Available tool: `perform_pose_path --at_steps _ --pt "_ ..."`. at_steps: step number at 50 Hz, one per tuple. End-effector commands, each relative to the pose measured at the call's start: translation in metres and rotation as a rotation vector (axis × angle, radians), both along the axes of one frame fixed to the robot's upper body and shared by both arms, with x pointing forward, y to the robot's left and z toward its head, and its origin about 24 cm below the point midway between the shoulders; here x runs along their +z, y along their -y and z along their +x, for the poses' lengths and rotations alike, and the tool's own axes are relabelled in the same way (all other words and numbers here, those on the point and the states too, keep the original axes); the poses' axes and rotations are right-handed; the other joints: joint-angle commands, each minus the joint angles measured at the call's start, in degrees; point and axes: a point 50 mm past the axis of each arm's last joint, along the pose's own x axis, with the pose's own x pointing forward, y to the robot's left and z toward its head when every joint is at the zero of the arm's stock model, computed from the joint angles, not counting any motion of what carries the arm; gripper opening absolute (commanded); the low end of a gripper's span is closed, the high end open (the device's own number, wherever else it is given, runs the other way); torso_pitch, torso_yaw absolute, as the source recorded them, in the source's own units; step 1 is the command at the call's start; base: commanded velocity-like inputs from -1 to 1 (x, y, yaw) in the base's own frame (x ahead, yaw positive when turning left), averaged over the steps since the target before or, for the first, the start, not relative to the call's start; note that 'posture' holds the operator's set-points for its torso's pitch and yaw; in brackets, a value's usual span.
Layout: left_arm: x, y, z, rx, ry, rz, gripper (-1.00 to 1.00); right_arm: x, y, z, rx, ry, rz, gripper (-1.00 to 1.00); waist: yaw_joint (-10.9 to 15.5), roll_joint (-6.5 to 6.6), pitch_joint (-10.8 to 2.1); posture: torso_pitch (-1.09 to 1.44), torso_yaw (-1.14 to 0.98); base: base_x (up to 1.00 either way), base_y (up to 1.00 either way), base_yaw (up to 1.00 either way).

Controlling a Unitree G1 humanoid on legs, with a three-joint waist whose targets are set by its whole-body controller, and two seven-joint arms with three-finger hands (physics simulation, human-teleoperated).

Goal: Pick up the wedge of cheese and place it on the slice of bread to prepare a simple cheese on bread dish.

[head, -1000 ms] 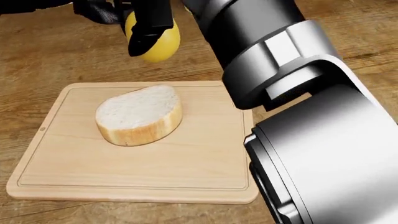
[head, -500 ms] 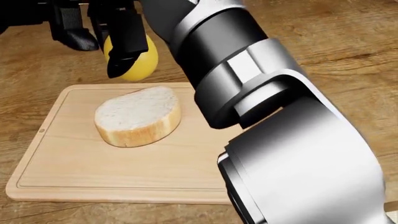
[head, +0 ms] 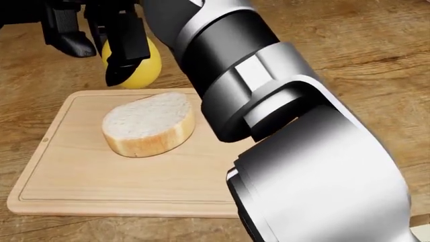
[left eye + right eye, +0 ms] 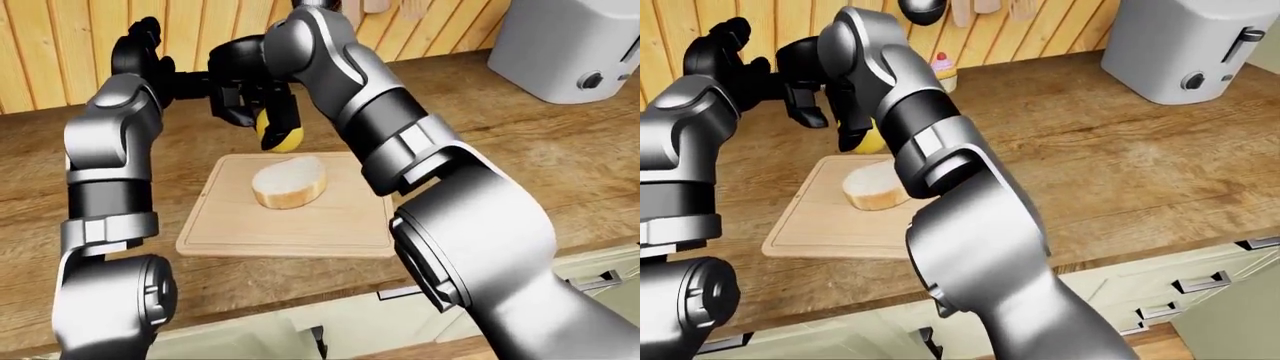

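In the left-eye view, a pale wooden cutting board [image 4: 290, 221] lies on the brown wooden counter [image 4: 560, 150]. A thick white slice of bread [image 4: 288, 181] lies on the top half of the board. The black right hand [image 4: 262, 105] hangs just above the board's top edge, its fingers closed around a round yellow piece of cheese [image 4: 280, 137]. The cheese is up in the air, just above the bread and not touching it. The left hand [image 4: 142, 54] is up and to the left of the board, and I cannot tell if it is open or closed. In the head view, the cheese [image 3: 141, 64] sits just past the board's [image 3: 101, 181] top edge, with a black finger [image 3: 122, 45] across it. In the right-eye view, a big grey toaster [image 4: 1185, 45] stands far to the right of the board.
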Motion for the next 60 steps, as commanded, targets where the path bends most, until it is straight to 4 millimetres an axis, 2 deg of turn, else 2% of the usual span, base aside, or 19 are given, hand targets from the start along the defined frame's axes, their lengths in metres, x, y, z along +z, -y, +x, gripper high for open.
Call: perform_pose_path --at_steps 1,15,30,60 --pt "0.027 0.001 -0.007 -0.003 0.115 0.014 1.00 0.021 -0.005 -0.007 0.022 0.092 0.033 -1.00 0.0 0.43 -1.92 0.00 0.00 0.00 0.00 0.00" --pt "0.026 0.000 -0.008 0.001 0.114 0.016 1.00 0.005 -0.008 -0.004 0.021 0.086 0.052 -1.00 0.1 0.46 -2.05 0.00 0.00 0.00 0.00 0.00" --pt "0.029 0.003 -0.008 -0.002 0.116 0.025 1.00 -0.006 0.004 0.007 -0.028 0.066 0.076 -1.00 0.2 0.24 -2.16 0.00 0.00 0.00 0.00 0.00" --pt "0.030 0.004 -0.008 -0.001 0.119 0.024 1.00 -0.027 -0.003 0.007 -0.020 0.042 0.043 -1.00 0.3 0.24 -2.26 0.00 0.00 0.00 0.00 0.00"
